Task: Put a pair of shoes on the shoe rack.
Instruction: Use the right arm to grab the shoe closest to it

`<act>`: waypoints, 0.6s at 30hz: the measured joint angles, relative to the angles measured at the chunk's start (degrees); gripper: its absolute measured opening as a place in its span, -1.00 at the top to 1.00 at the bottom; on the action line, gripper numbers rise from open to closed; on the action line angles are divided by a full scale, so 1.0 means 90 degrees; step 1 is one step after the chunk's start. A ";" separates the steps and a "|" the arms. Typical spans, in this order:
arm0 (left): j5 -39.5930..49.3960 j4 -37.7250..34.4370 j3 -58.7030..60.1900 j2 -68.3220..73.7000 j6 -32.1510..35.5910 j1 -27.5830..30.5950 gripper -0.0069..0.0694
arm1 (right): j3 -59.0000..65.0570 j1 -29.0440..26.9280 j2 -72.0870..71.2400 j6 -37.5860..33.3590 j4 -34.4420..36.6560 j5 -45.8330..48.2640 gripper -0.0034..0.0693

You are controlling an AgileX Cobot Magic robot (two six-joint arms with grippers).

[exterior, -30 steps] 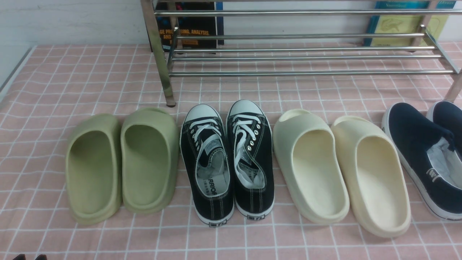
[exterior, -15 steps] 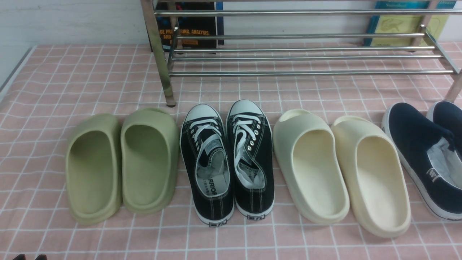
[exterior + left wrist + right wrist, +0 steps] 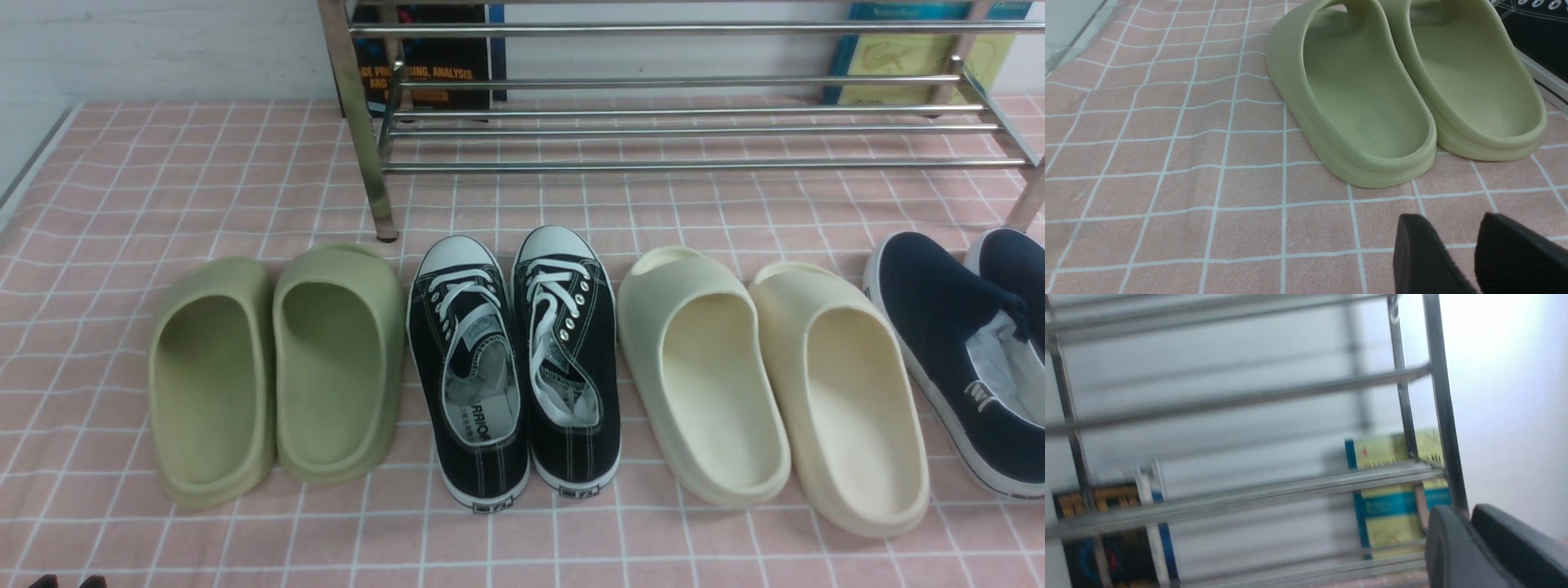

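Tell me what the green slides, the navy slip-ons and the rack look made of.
Green slides: likely moulded foam, matte, one seamless piece.
Navy slip-ons: seemingly canvas uppers, woven matte look, white rubbery soles.
Shoe rack: metal tubing, probably chrome-plated, mirror-bright reflections.

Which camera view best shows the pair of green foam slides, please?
The front view: both green foam slides lie whole, side by side. The left wrist view shows the slides close but cropped at the toes; the right wrist view shows none.
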 joint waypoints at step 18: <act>0.0000 0.0000 0.0000 0.0000 0.0000 0.0000 0.19 | -0.3727 0.0000 0.3080 -0.0958 -0.0299 0.1521 0.64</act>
